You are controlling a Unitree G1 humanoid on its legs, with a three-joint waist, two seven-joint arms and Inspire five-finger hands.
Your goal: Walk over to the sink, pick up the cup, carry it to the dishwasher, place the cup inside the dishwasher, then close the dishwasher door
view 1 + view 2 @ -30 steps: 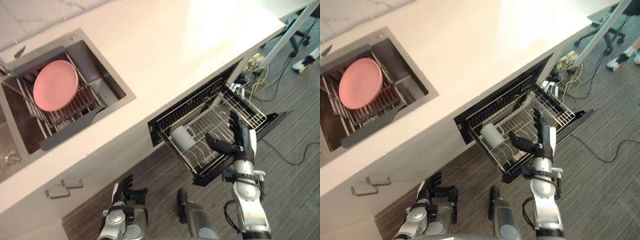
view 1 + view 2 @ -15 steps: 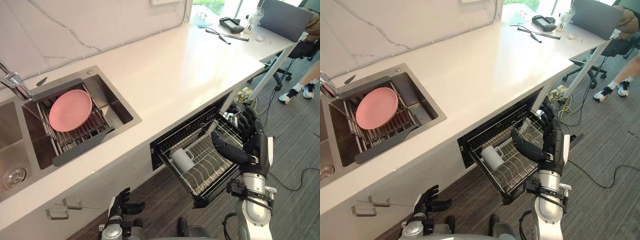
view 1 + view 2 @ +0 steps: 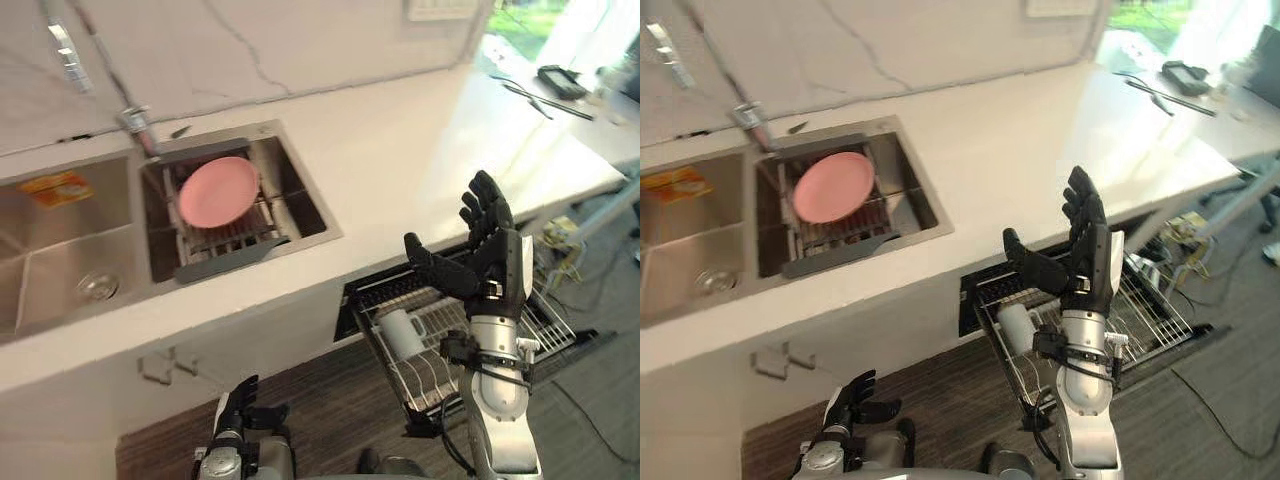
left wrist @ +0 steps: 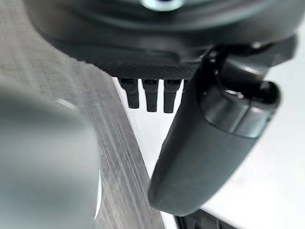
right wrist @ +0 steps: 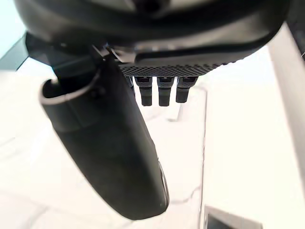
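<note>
The hard, light cup (image 3: 398, 331) sits in the stiff wire rack (image 3: 1155, 310), so I think the right hand (image 3: 490, 265), fingers (image 3: 485, 203) wide and empty, should push the rack's front edge.

**A:** anything you can't read right now?

**B:** yeah, my right hand (image 3: 480, 262) and wrist block the middle of the dishwasher rack (image 3: 548, 322). The orange thing (image 3: 55, 187) in the sink (image 3: 50, 262) is a blur, and the dark bits (image 3: 555, 80) on the far counter (image 3: 420, 160) are too small to tell.
</note>
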